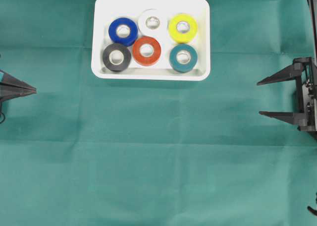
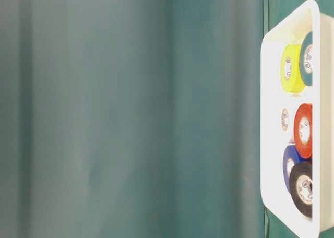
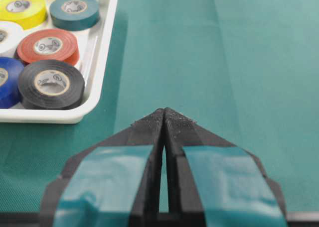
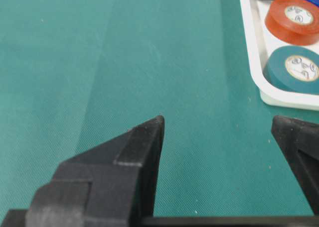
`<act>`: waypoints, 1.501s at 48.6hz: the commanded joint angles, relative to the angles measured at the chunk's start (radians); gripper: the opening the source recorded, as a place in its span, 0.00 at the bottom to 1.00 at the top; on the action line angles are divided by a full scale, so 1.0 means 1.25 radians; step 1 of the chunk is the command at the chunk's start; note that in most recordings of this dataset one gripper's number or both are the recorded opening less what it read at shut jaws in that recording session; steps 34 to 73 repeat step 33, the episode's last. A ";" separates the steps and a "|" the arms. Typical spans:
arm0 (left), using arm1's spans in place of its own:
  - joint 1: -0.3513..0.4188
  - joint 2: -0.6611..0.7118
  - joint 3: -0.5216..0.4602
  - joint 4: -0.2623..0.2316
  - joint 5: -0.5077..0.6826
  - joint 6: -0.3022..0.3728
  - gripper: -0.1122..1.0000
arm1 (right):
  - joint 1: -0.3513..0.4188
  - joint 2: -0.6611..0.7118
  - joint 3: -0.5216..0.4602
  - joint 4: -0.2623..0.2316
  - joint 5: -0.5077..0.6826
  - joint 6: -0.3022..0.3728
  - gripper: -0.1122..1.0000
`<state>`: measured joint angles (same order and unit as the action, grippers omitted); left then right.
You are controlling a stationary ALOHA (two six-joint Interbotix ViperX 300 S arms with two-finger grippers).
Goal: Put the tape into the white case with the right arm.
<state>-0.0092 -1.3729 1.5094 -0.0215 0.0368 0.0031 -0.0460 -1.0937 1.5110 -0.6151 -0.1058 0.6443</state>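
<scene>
The left gripper (image 1: 22, 89) sits pinched together, well left of the white case (image 1: 101, 37), parked since this job is not its own. Six tape rolls lie flat inside the case, among them the black roll (image 1: 117, 57) and teal roll (image 1: 183, 58); no roll shows on the cloth. Well right of the case, the right gripper (image 1: 261, 97) stands wide and empty, apparently finished.
</scene>
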 commanded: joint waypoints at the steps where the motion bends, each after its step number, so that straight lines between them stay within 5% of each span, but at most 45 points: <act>1: 0.001 0.007 -0.010 0.000 -0.004 0.001 0.10 | 0.002 0.006 -0.021 0.004 0.006 0.001 0.69; 27: 0.001 0.007 -0.010 0.000 -0.004 0.001 0.10 | -0.060 0.005 -0.029 0.021 0.031 0.022 0.69; 73: 0.001 0.007 -0.010 0.000 -0.004 0.001 0.10 | -0.060 0.004 -0.028 0.021 0.031 0.023 0.69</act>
